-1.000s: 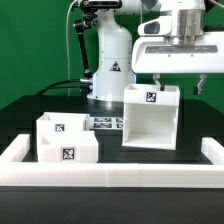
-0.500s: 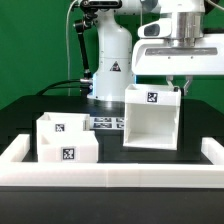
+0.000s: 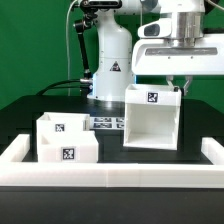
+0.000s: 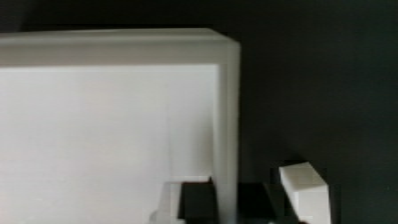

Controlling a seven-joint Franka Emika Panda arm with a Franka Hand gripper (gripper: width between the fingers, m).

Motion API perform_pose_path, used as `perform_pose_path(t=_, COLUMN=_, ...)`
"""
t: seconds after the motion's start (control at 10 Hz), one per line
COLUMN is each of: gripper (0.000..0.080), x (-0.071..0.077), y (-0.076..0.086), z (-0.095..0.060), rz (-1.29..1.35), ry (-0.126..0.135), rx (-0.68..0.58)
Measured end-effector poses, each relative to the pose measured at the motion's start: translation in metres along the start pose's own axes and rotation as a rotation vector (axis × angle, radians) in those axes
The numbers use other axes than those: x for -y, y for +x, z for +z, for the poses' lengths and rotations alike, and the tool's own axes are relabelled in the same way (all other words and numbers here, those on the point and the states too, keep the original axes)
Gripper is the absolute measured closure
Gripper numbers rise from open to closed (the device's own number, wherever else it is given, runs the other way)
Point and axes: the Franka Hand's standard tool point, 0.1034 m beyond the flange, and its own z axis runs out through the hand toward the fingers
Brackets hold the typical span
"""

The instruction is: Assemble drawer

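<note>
The drawer's large white cube-shaped housing point(image 3: 150, 122) stands open side up at the exterior view's right, a tag on its back wall. My gripper point(image 3: 176, 88) sits on the top edge of its right wall, fingers drawn together on that thin wall. In the wrist view the housing point(image 4: 116, 110) fills most of the picture. My gripper point(image 4: 254, 200) straddles the housing's edge, with a dark finger point(image 4: 203, 203) pad point(image 4: 304, 190) on each side. Two small open-top boxes point(image 3: 58, 128) point(image 3: 68, 150) sit together at the exterior view's left.
A low white border wall point(image 3: 110, 176) runs along the front and both sides of the black table. The marker board point(image 3: 105, 123) lies between the small boxes and the housing. The arm's white base point(image 3: 110, 65) stands behind.
One second ago the fingers stood wide apart above the housing's right wall. They have since closed on it. The housing and the small boxes have not moved.
</note>
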Motion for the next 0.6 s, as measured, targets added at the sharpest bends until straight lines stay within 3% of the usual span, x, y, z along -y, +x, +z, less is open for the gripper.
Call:
perform_pose_path(t=0.1, gripper=0.0763, x=0.000, y=0.001, z=0.000, rz=-0.006, ry=0.001, rx=0.000)
perform_pose_path(t=0.6, gripper=0.0762, x=0.001, y=0.065, z=-0.001, rz=0.016, ry=0.034, rx=-0.048)
